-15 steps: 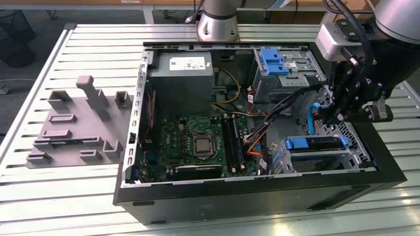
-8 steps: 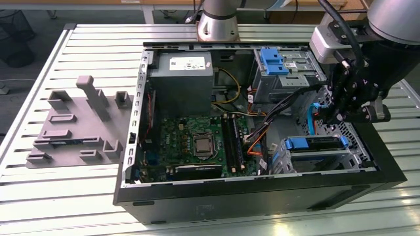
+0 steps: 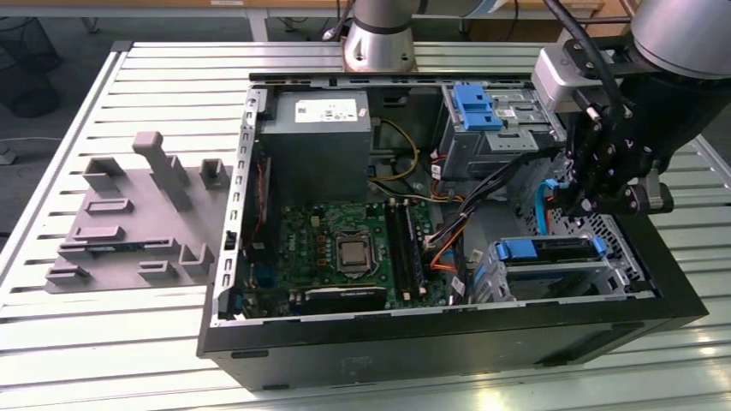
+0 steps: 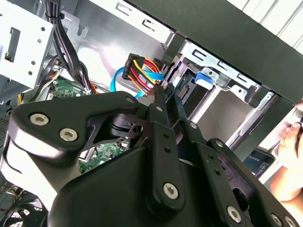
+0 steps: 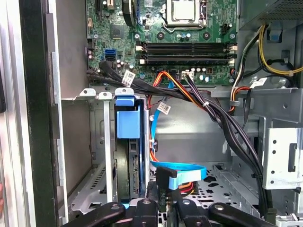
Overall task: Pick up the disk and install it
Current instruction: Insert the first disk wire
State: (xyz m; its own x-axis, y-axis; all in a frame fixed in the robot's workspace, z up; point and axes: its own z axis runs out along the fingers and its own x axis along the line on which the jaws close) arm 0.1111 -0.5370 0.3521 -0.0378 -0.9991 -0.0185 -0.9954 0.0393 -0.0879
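Black linkage of the gripper (image 4: pixel 163 92) is crowding the second wrist view and blocking most of what is lying beneath it, so whether it is open or closed, or gripping anything, I cannot tell. In the first wrist view the gripper (image 5: pixel 161 208) is being cut off by the frame edge, with a blue flat cable (image 5: pixel 182 171) curling just beyond it. A bundle of red, yellow and orange wires (image 4: pixel 144 71) is sitting close to the gripper's tip in the second wrist view, and contact is hard to make out.

At the right of the exterior view, the gripper (image 3: pixel 594 201) is hanging inside the open computer case (image 3: pixel 457 330), just above a metal drive cage (image 3: pixel 546 278). The disk (image 3: pixel 549 250) is sitting in that cage, apart from the gripper, with its blue carrier facing up. In the first wrist view the disk (image 5: pixel 128 156) is standing on edge in its slot, its label being out of sight.

A person's hand (image 4: pixel 289 146) is showing partly at the frame edge, outside the case wall.

Farther in, the green motherboard (image 3: pixel 342 248) is lying flat on the case floor. Beyond it, a grey power supply (image 3: pixel 317 128) is filling the upper corner of the case, and a ribbed blue latch (image 3: pixel 478 107) is resting on the upper bay. The case is sitting on a slatted metal table (image 3: pixel 149 342), with a grey moulded fixture (image 3: pixel 137 214) lying at the exterior view's left.
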